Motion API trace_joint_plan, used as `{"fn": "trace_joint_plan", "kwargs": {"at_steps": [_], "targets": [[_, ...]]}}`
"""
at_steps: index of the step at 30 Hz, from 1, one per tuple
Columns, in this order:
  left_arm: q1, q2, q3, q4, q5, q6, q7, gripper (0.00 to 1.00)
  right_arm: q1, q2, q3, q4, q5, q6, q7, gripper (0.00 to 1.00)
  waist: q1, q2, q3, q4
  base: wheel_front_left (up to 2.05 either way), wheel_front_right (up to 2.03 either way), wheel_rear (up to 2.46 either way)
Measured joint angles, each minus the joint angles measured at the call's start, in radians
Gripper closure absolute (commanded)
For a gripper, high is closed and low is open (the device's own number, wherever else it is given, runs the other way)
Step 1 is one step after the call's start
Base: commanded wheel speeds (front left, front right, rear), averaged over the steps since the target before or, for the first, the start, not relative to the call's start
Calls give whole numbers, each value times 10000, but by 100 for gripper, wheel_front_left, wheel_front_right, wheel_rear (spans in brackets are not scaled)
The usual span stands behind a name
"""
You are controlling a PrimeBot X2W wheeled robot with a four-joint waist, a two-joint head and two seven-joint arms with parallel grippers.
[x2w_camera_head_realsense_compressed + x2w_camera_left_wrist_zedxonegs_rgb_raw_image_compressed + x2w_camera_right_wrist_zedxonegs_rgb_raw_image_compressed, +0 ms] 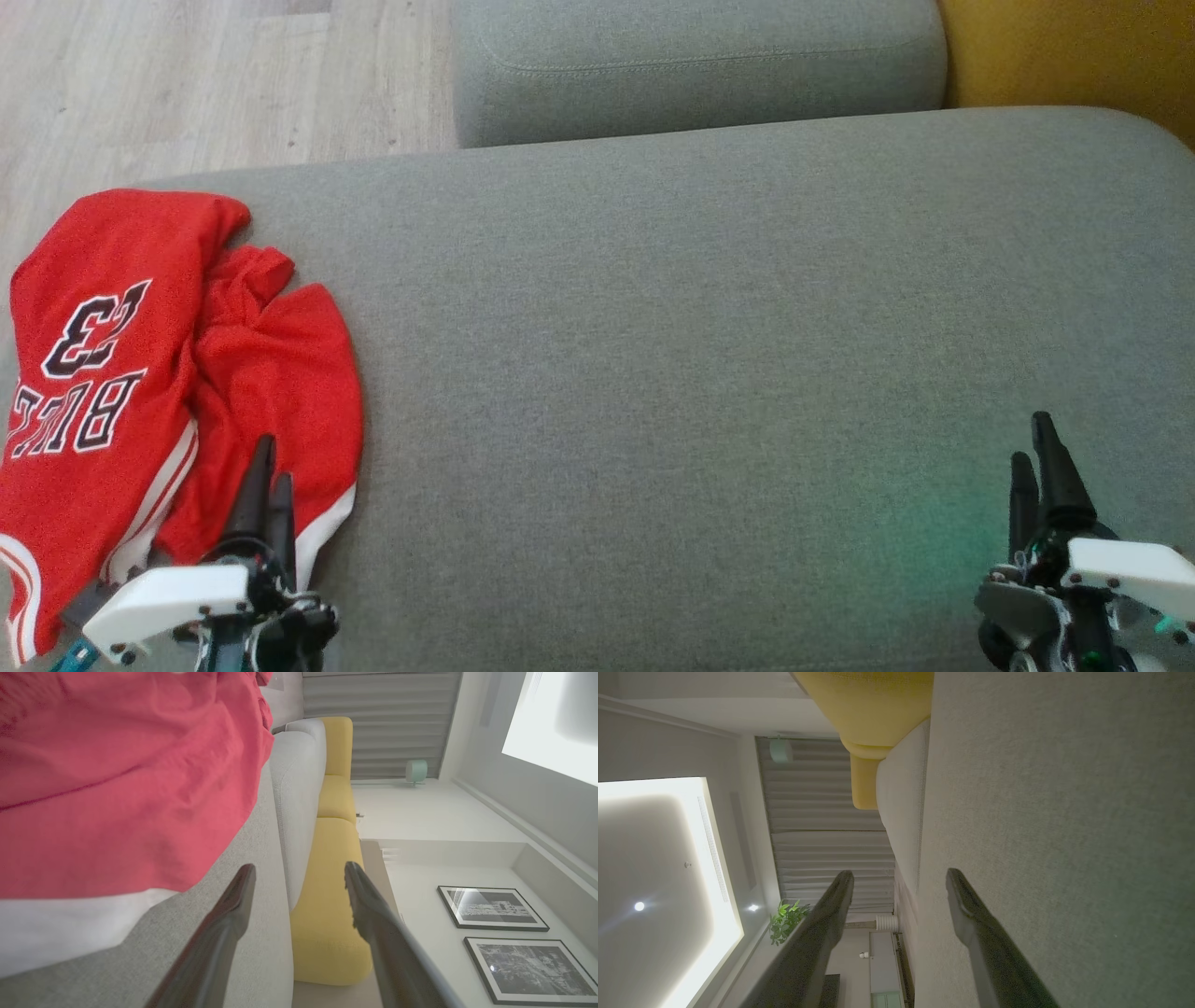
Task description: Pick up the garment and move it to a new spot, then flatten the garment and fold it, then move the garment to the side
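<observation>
The left hand point(274, 459) has two long, matte black fingers point(252, 495) that taper to blunt tips. Behind them sits a flat white plastic cover point(168, 597) dotted with small dark screws, over a black frame with a teal part point(75, 655) at its lower edge. The right hand point(1030, 439) is built alike: dark tapering fingers, a white screwed cover, a grey metal housing point(1013, 597) and a small teal spot.
</observation>
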Motion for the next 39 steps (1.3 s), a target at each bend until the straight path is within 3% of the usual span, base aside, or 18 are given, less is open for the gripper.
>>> {"fn": "trace_joint_plan", "kwargs": {"at_steps": [15,25,39], "targets": [[-4,4,-633,-552,2242,439,-426,0,-41,-401,846,-435,-1480,0,-500,0,0,0,-24,40,0,0,0],[-143,17,-980,-794,4219,1129,-683,0,-65,-663,1361,-704,-3147,0,-830,0,0,0,-50,47,0,0,0],[-255,40,-1747,-474,6826,1645,-1068,0,-132,-897,1684,-771,-5785,0,-1200,0,0,0,-135,44,0,0,0]]}}
